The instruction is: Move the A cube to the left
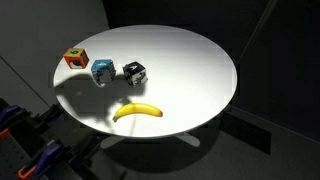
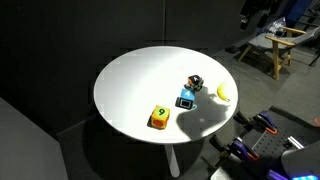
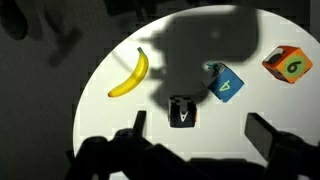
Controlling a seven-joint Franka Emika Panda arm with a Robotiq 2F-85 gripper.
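The A cube (image 3: 182,111) is small and black with a white letter A. It sits on the round white table (image 3: 105,125). It shows in both exterior views (image 1: 134,72) (image 2: 195,83). In the wrist view my gripper (image 3: 200,130) is open and empty, high above the table. Its dark fingers stand to either side of the cube, which lies closer to the left finger. The gripper itself is out of view in the first exterior view, but its fingers show near the top right of the second.
A blue-and-white cube (image 3: 225,83) (image 1: 103,71) (image 2: 187,98) sits right beside the A cube. An orange-red cube (image 3: 287,64) (image 1: 76,59) (image 2: 159,118) lies further along the row. A banana (image 3: 132,76) (image 1: 136,111) (image 2: 223,92) lies near the table edge.
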